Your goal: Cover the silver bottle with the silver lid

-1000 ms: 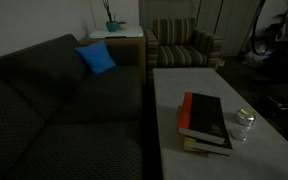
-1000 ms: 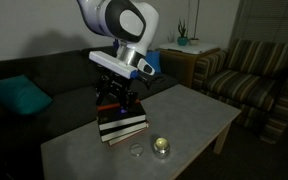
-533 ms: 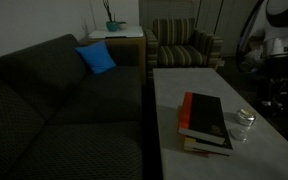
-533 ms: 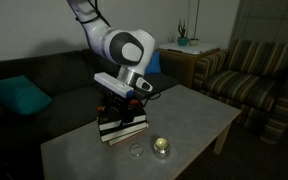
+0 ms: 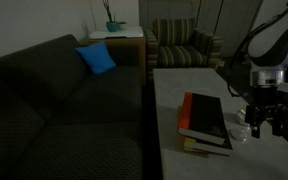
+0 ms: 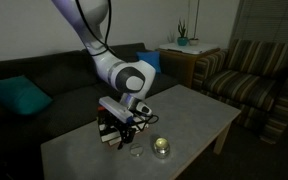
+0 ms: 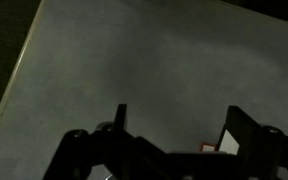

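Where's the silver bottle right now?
In an exterior view, the silver bottle sits near the table's front edge, image-right of the gripper and the stacked books.

- To me the coffee table (image 7: 134, 60) top looks pale, smooth and matt, like stone.
- The sofa (image 5: 64, 90) is dark, coarse woven cloth; its blue cushion (image 5: 97, 58) is a smoother cloth.
- The silver bottle (image 6: 161, 147) looks like shiny metal.
- The books (image 5: 206, 118) have slightly glossy covers.
- My gripper (image 7: 176, 125) is matt black.
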Controlling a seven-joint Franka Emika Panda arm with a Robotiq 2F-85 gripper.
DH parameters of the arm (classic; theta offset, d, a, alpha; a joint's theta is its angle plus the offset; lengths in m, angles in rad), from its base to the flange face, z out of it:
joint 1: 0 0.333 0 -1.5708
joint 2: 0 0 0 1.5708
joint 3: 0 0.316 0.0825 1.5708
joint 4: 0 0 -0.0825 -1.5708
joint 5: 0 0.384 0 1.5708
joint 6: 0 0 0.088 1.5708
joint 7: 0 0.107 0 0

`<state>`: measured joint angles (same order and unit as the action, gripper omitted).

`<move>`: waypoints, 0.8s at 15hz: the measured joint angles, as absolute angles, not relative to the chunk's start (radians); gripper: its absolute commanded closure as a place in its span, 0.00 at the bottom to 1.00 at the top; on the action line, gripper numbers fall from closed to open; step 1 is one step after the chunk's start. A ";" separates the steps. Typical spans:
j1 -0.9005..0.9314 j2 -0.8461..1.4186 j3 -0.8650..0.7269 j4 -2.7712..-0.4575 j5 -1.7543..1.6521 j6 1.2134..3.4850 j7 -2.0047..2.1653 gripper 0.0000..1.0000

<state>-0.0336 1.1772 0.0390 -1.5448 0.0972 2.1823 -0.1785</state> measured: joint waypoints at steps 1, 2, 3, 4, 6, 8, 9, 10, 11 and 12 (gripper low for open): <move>-0.033 1.173 0.039 -1.545 0.097 2.182 -0.178 0.00; -0.033 1.168 0.039 -1.545 0.097 2.182 -0.178 0.00; -0.033 1.167 0.039 -1.544 0.097 2.182 -0.178 0.00; -0.033 1.167 0.039 -1.544 0.097 2.182 -0.176 0.00; -0.031 1.169 0.041 -1.540 0.097 2.191 -0.158 0.00; -0.034 1.187 0.048 -1.511 0.108 2.190 -0.140 0.00; -0.036 1.206 0.053 -1.488 0.115 2.188 -0.133 0.00; -0.041 1.229 0.060 -1.462 0.130 2.188 -0.125 0.00; -0.046 1.254 0.066 -1.435 0.145 2.188 -0.118 0.00; -0.053 1.281 0.072 -1.407 0.159 2.188 -0.112 0.00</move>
<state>-0.0530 1.2812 0.0715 -1.4068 0.1589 2.1877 -0.1117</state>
